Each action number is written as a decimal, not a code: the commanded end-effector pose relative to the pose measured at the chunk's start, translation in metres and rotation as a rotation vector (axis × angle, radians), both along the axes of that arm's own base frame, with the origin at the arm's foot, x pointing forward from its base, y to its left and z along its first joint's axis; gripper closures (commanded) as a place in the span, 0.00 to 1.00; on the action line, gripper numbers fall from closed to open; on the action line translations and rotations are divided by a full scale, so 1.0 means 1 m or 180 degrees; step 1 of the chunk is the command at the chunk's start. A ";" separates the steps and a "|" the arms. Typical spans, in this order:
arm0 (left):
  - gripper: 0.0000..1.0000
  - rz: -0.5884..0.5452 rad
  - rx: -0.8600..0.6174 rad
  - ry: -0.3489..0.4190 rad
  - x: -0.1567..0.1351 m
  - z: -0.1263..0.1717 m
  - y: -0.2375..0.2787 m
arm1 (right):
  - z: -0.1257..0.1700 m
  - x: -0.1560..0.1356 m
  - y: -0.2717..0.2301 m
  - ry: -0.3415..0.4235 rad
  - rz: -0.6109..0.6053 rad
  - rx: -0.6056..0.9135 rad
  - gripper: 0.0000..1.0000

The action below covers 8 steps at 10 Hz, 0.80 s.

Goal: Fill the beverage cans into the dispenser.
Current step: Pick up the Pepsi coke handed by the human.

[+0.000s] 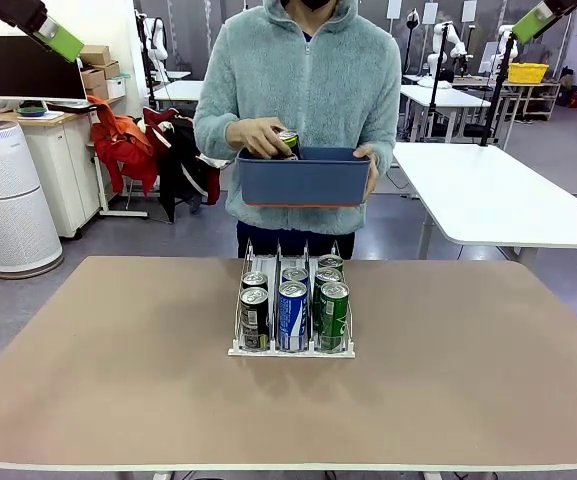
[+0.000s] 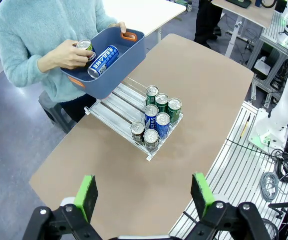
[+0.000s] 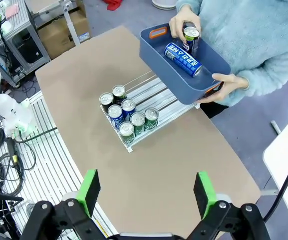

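Seven cans [image 1: 292,315] stand in the dispenser [image 1: 291,352] at mid-tabletop [image 1: 118,380]: three green, two blue, two dark. The rear of the lanes is free. More are left to load. A blue can [image 2: 103,61] lies in the bin [image 1: 303,178] that the person holds over the far edge, and the person's hand [image 1: 258,137] grips another there. The robot's left hand [image 2: 144,195] and right hand [image 3: 146,192] hover high above the tabletop, fingers spread wide and holding nothing, well apart from the dispenser.
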<state>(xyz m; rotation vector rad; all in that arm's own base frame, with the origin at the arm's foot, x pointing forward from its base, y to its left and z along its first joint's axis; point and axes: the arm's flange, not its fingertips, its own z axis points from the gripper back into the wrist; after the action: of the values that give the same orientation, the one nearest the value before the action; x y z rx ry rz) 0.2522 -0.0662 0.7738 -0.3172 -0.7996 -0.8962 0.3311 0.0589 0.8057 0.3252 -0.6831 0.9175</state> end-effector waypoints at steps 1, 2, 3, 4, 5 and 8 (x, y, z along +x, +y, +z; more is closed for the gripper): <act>0.00 -0.0018 0.0020 -0.0015 0.000 -0.002 0.001 | -0.005 -0.003 0.001 0.0019 -0.0026 -0.0001 0.00; 0.00 -0.0018 0.0020 -0.0015 0.000 -0.002 0.001 | -0.005 -0.003 0.001 0.0019 -0.0026 -0.0001 0.00; 0.00 -0.0018 0.0020 -0.0015 0.000 -0.002 0.001 | -0.005 -0.003 0.001 0.0019 -0.0026 -0.0001 0.00; 0.00 -0.0018 0.0020 -0.0015 0.000 -0.002 0.001 | -0.005 -0.003 0.001 0.0019 -0.0026 -0.0001 0.00; 0.00 -0.0018 0.0020 -0.0015 0.000 -0.002 0.001 | -0.005 -0.003 0.001 0.0019 -0.0026 -0.0001 0.00; 0.00 -0.0018 0.0020 -0.0015 0.000 -0.002 0.001 | -0.005 -0.003 0.001 0.0019 -0.0026 -0.0001 0.00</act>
<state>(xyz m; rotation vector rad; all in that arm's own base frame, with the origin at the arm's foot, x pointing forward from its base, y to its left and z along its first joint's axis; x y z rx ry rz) 0.2522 -0.0662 0.7738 -0.3172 -0.7996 -0.8962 0.3309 0.0590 0.8056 0.3252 -0.6830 0.9176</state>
